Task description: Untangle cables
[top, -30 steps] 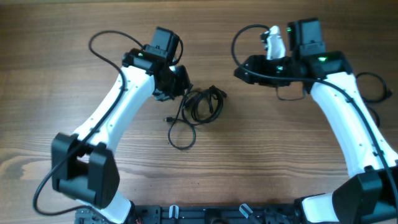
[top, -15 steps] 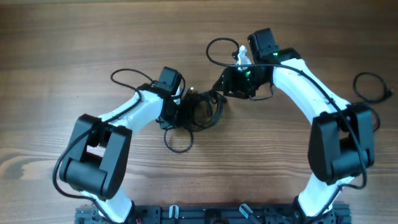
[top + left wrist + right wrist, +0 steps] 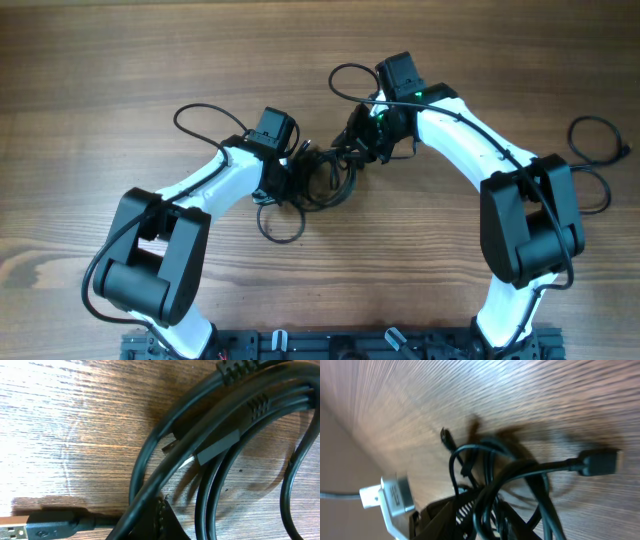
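Two grippers are now meeting at the cables [image 3: 322, 178], which are lying in a tangled bundle near the middle of the table [image 3: 90, 60], with one loose loop trailing toward the near edge. The left gripper [image 3: 288, 176] is staying fully closed, apparently pinching a strand on the bundle's left side. Beyond it, the right gripper [image 3: 357, 148], having swung in from the far right, is narrowing its jaws among the strands. Whether it is gripping yet, I cannot tell. Both arms are getting placed for pulling the bundle apart.
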Available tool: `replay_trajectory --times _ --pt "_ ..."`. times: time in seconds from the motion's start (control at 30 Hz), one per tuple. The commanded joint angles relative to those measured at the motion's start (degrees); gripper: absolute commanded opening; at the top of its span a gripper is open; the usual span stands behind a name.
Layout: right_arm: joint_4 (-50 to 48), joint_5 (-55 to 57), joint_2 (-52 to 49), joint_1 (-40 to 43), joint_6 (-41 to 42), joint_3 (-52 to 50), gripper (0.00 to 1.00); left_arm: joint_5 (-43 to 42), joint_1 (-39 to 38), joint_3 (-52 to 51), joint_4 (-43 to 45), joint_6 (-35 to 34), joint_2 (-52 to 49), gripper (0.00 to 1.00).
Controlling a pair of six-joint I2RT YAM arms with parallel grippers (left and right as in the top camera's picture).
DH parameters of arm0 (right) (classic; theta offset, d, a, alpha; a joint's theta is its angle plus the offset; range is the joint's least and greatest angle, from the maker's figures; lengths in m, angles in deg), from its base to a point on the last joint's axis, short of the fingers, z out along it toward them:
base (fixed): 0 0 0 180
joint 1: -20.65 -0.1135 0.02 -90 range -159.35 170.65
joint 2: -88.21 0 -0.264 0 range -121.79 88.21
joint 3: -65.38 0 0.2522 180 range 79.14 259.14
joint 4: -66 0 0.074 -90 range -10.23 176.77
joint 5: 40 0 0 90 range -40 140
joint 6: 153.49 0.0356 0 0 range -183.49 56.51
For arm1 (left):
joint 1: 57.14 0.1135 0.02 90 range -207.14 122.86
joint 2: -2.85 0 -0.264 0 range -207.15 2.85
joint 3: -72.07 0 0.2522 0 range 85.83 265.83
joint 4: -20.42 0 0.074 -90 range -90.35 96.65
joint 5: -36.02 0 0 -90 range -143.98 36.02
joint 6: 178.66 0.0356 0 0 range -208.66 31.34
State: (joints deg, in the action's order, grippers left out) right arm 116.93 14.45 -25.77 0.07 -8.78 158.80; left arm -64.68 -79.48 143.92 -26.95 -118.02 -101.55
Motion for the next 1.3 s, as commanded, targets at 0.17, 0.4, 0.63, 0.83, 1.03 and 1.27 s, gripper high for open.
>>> replay_trajectory --times 0.17,0.4,0.63,0.83,1.03,1.27 --pt "0.1 7.8 -1.0 -0.3 5.9 0.5 0.32 6.3 0.4 -2.4 -0.6 0.7 -2.4 0.04" --pt "-0.1 8.6 -1.0 -1.2 8.5 0.5 0.28 6.3 0.4 -2.4 -0.6 0.7 -2.4 0.04" --pt "-0.1 10.8 -1.0 -2.8 10.4 0.5 0.23 6.3 0.4 -2.4 -0.7 0.7 -2.4 0.05" --pt "0.9 13.7 -1.0 -2.8 8.1 0.5 0.08 6.3 0.4 -2.4 -0.7 0.7 -2.4 0.04" --pt "1.1 12.2 -0.5 -2.5 -1.1 0.6 0.04 6.3 0.4 -2.4 -0.7 0.6 -2.4 0.04" --pt "1.6 -2.9 11.7 1.9 -29.9 0.9 0.04 8.2 0.4 -2.4 -0.2 -4.0 -2.4 0.04"
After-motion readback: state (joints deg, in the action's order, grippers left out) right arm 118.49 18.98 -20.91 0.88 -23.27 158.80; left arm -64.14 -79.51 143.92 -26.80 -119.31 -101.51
